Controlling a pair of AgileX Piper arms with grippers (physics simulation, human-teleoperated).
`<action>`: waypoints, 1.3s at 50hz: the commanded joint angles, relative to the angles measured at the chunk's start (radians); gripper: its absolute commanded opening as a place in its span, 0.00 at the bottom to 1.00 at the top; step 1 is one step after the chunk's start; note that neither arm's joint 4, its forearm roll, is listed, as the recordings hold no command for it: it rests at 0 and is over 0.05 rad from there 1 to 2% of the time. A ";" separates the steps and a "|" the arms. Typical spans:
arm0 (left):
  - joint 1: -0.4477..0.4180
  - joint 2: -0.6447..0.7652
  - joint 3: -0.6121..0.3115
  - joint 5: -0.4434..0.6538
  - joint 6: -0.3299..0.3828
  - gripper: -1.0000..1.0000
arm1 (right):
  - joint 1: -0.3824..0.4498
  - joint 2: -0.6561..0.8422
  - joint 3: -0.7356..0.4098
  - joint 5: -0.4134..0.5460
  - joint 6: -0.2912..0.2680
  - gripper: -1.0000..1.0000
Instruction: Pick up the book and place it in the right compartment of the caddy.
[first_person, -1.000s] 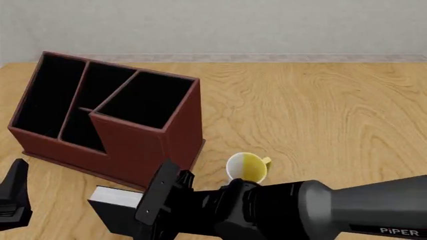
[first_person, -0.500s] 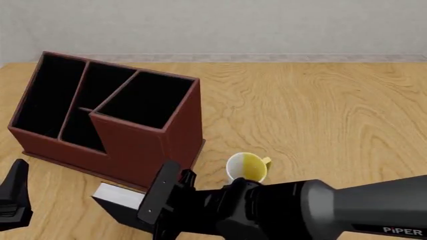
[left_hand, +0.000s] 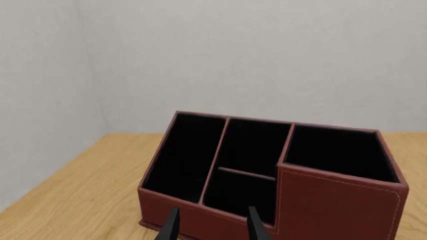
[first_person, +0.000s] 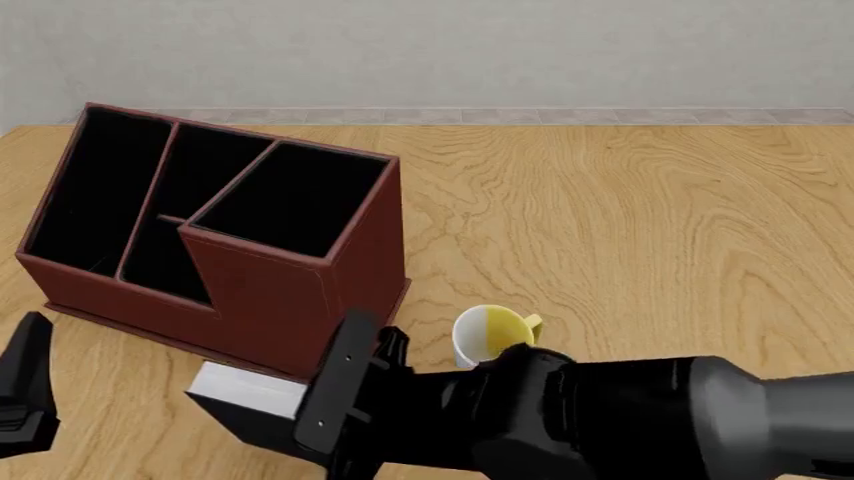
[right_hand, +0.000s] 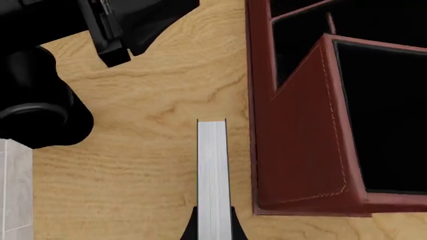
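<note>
My right gripper (right_hand: 213, 229) is shut on the black book (right_hand: 212, 170), with its fingers on both covers and the white page edge between them. In the front view the book (first_person: 248, 392) sits low at the near side of the dark red-brown caddy (first_person: 287, 300), partly hidden by my right arm. The right compartment (first_person: 296, 200) is the wide black-lined opening at the tall end, and it shows in the right wrist view (right_hand: 390, 110) beside the book. My left gripper (left_hand: 212, 227) is open and empty at the near left edge of the front view (first_person: 24, 385), facing the caddy (left_hand: 333, 200).
A white mug with a yellow inside (first_person: 491, 335) stands just right of the caddy's front corner, close to my right arm. The right arm's black body (right_hand: 40, 100) reaches across the table to the book. A grey wall backs the table.
My right arm has risen towards the camera and fills more of the front view. The book has shifted slightly right and tilted with it. The left gripper has barely moved.
</note>
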 joint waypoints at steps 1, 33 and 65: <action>-0.004 0.000 -0.015 0.003 -0.009 1.00 | 0.033 -0.138 0.004 0.092 0.030 0.00; -0.008 0.000 -0.029 0.004 -0.013 1.00 | 0.101 -0.489 -0.197 0.535 0.162 0.00; -0.073 0.000 -0.029 0.019 0.004 1.00 | 0.018 -0.528 -0.673 0.890 0.039 0.00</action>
